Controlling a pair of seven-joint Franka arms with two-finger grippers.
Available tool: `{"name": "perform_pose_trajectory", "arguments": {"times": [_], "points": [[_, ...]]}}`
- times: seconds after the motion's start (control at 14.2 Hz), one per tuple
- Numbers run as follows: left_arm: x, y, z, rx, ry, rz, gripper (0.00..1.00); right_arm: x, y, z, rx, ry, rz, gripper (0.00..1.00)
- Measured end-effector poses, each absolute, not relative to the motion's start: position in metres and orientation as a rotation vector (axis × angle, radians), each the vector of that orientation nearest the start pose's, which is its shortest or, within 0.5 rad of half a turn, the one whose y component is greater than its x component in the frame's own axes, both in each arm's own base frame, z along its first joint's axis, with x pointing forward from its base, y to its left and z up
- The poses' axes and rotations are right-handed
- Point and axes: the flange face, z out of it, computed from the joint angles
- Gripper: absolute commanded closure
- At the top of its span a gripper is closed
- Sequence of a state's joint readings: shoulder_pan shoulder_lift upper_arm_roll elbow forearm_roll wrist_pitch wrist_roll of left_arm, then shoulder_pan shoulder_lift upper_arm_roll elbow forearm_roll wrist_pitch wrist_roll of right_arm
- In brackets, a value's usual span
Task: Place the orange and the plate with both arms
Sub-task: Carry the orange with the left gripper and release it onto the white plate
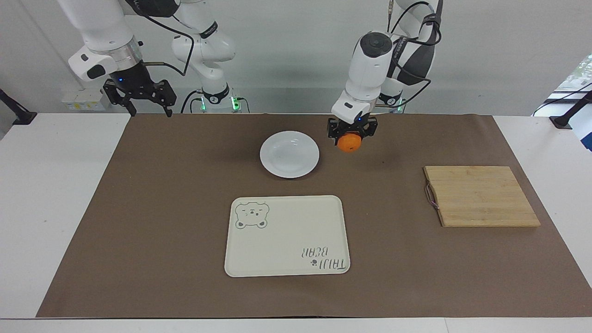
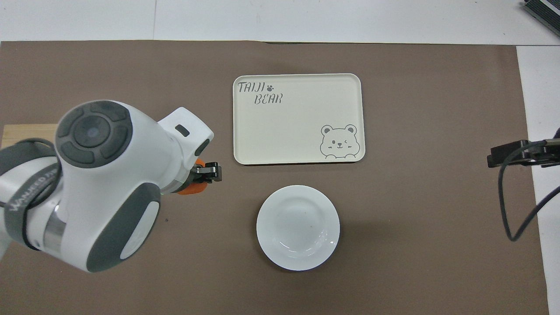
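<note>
My left gripper is shut on the orange and holds it in the air over the brown mat, beside the plate toward the left arm's end. In the overhead view the left arm covers most of the orange and the left gripper. The white plate sits empty on the mat near the robots, and shows in the overhead view too. My right gripper is open and waits in the air over the mat's corner at the right arm's end; its tip shows in the overhead view.
A cream tray with a bear drawing lies farther from the robots than the plate. A wooden cutting board lies toward the left arm's end, mostly covered by the arm in the overhead view.
</note>
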State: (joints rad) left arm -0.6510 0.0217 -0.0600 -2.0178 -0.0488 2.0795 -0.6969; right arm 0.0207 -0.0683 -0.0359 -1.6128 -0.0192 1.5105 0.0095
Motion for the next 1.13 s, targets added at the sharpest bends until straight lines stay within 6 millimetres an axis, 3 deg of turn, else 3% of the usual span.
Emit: {"name": "perform_pose_trajectory", "arguments": {"times": [0.28,0.64,0.71,0.78,0.92,1.13], "points": [[0.382,-0.428,0.399,-3.224,-0.083,-0.020,1.00,0.527,-0.011,0.636,-3.158,0.040,0.054,0.00],[0.369,-0.458,0.347,-3.235,-0.143,-0.022,1.00,0.527,-0.011,0.636,-3.158,0.040,0.054,0.00],[0.364,-0.466,0.336,-3.239,-0.156,-0.022,0.95,0.527,-0.011,0.637,-3.158,0.040,0.054,0.00],[0.359,-0.471,0.327,-3.239,-0.163,-0.019,0.01,0.527,-0.011,0.637,-3.157,0.041,0.053,0.00],[0.357,-0.475,0.319,-3.235,-0.188,-0.014,0.00,0.526,-0.011,0.637,-3.157,0.041,0.053,0.00],[0.366,-0.472,0.331,-3.247,-0.251,-0.039,0.00,0.526,-0.011,0.637,-3.157,0.041,0.053,0.00]]}}
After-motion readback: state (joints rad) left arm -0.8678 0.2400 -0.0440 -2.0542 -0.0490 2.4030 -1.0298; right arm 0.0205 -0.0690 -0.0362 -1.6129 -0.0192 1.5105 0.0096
